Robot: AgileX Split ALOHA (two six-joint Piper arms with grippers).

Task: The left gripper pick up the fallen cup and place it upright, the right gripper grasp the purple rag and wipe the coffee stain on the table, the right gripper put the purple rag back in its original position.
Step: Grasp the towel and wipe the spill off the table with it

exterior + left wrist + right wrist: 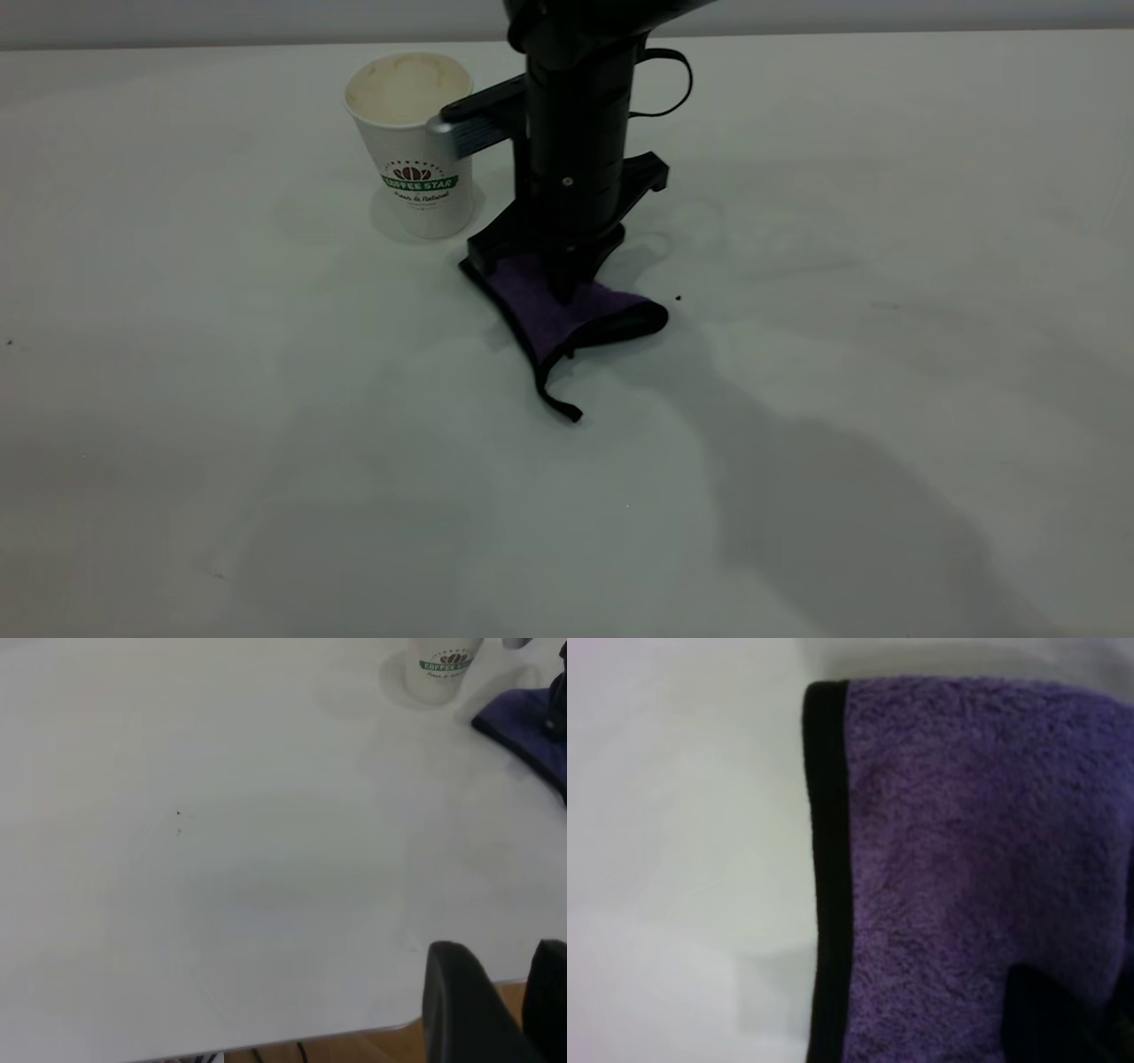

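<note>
rag strap: short black loop strap (558, 399) trails off the near corner of the small purple terry rag with black edging (567, 315), loose on the large white matte table (266, 487). Risk: it drags or folds under during a wipe and bunches the cloth.

purple rag: lies crumpled on the table just in front of the cup, pressed down under the right arm. One side is curled up into a roll.

right gripper: right gripper (563, 283) stands straight down on the rag, tips buried in the cloth. Right wrist view is filled with purple pile and black edging, one dark finger (1050, 1019) on the cloth. Looks clamped on a pinch of rag, but the tips are hidden, so I cannot tell how far the jaws are closed.

coffee stain: not visible; probably under the rag or arm. Risk: with a bunched cloth the contact patch is small and the wipe could miss or smear it.

speck: tiny black speck (678, 298) just right of the rag; not the stain.

cup: white dimpled paper cup with green "COFFEE STAR" band (415, 146) stands upright just behind-left of the rag, very near the right arm's side bracket. Risk: a leftward wipe stroke clips it and tips it over.

left gripper: left gripper (496, 1010) parked over the table edge, well away, holding nothing, fingers apart.
</note>
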